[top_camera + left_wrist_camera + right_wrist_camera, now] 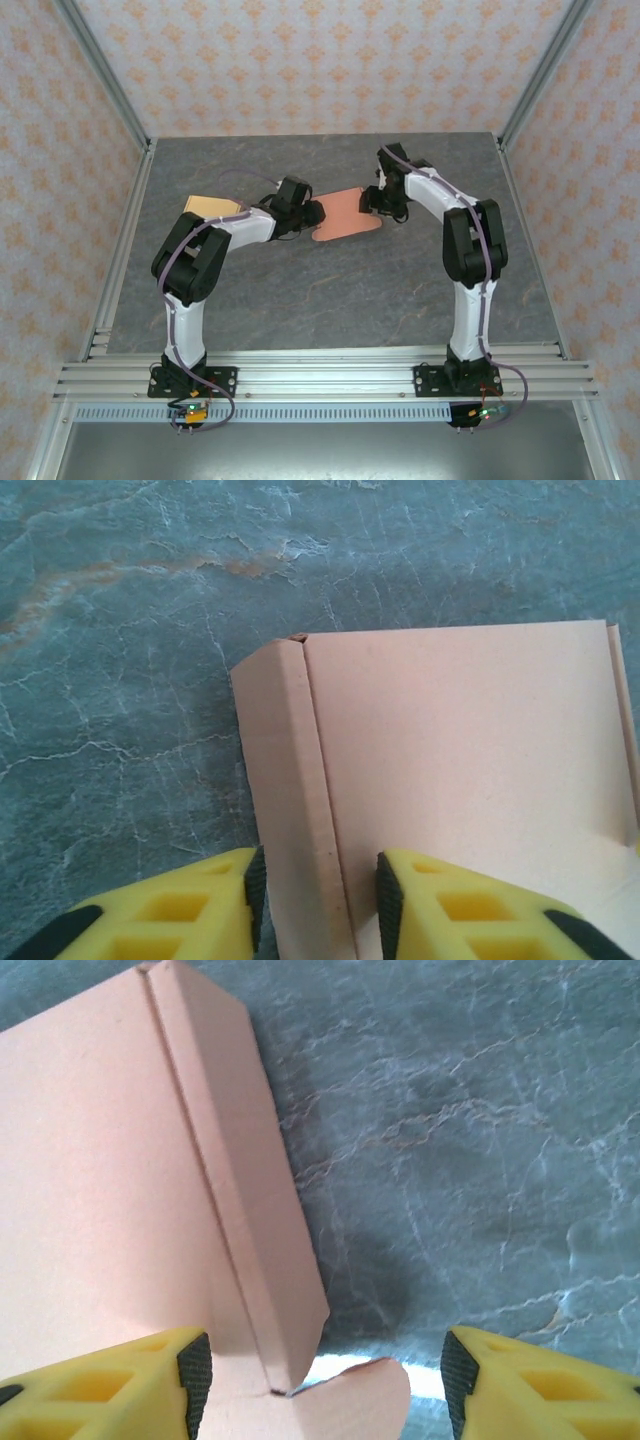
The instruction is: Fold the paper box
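At the middle of the grey marbled table (pixel 300 290), lying flat between the two arms: a pink paper box (pixel 345 215), side flaps partly raised. On its left edge, left gripper (pixel 318 880), jaws narrowly parted astride the lifted left flap (pixel 285 780), a gap at one pad, not pinching. On its right edge, right gripper (pixel 325 1360), jaws spread wide, one finger over the sheet, the other over bare table, right flap (pixel 245 1160) standing between. Likely step: raising both side walls. To do it well, push each flap inward along its crease, both sides together, keeping the base pressed flat. Avoid snagging the rounded tab (pixel 360 1400) near the right fingers.
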Controlling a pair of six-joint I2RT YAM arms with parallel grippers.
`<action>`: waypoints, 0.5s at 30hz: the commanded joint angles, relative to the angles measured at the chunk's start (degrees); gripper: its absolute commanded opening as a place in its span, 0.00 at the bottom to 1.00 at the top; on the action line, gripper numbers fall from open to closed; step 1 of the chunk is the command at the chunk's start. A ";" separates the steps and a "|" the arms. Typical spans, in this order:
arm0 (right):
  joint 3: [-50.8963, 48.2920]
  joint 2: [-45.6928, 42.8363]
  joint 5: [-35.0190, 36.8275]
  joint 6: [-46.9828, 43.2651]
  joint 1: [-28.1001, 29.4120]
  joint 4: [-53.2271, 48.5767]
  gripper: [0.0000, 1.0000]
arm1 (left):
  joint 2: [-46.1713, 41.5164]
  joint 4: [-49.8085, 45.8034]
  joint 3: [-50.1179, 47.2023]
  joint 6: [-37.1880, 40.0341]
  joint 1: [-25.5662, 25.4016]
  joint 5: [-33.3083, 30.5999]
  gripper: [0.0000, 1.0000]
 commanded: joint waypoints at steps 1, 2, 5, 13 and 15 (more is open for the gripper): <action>-2.61 -6.52 -2.43 3.41 -0.75 4.28 0.64 | 1.78 -0.80 -2.30 0.90 1.02 1.12 0.28; -3.42 -7.73 -3.06 4.17 -1.12 5.13 0.65 | 1.74 0.07 -2.93 -0.03 1.52 2.07 0.27; -8.94 -12.52 -5.68 6.03 -2.49 10.83 0.65 | 1.56 5.63 -6.05 -4.26 3.72 7.49 0.22; -23.50 -19.76 -9.22 9.27 -5.50 25.15 0.71 | 3.18 8.49 -8.85 -4.14 7.30 15.60 0.18; -23.47 -18.22 -13.62 9.12 -5.51 26.03 0.79 | 3.37 7.38 -8.17 -2.63 7.30 16.38 0.18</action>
